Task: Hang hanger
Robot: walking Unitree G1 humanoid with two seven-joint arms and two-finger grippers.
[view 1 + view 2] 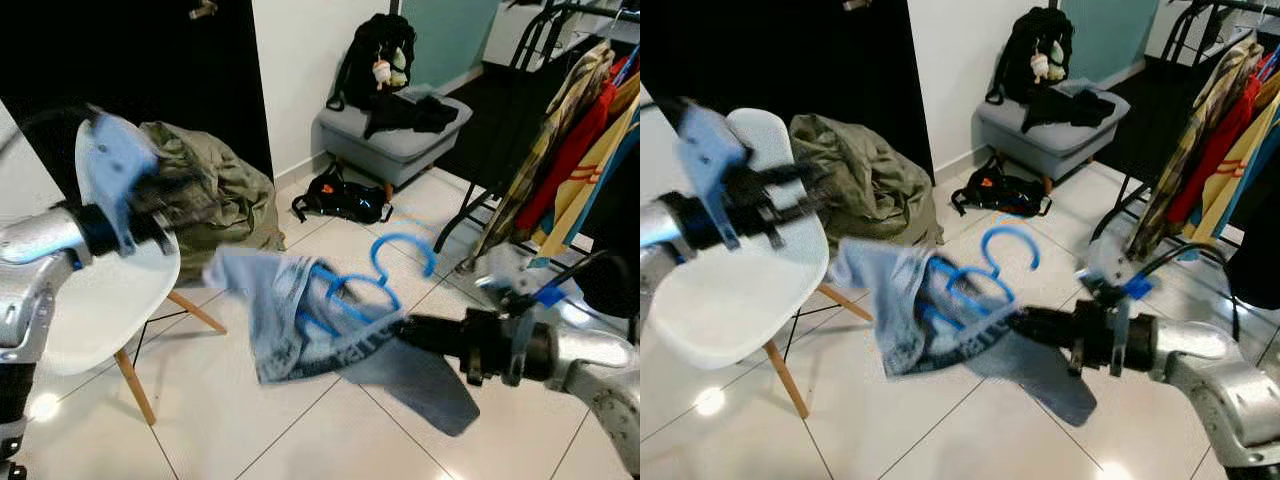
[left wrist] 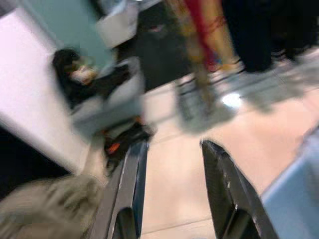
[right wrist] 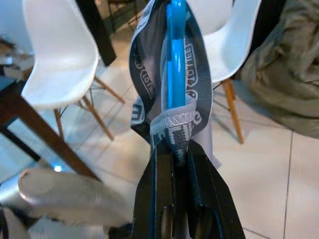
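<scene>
Mid-carry: blue hanger (image 1: 352, 290) with grey garment (image 1: 300, 320) clamped in right gripper (image 3: 178, 158) above the floor, left gripper (image 2: 172, 164) spread and empty, clothes rack (image 1: 560, 120) likely next, hook uppermost.

Glossy blue plastic hanger (image 3: 175, 59) under soft grey cloth garment (image 1: 290, 320); shiny floor tiles (image 1: 330, 430), smooth white plastic chair (image 1: 735, 290).

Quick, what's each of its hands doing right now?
Left gripper: open, holding nothing.
Right gripper: shut on the blue hanger and the grey garment on it.
</scene>
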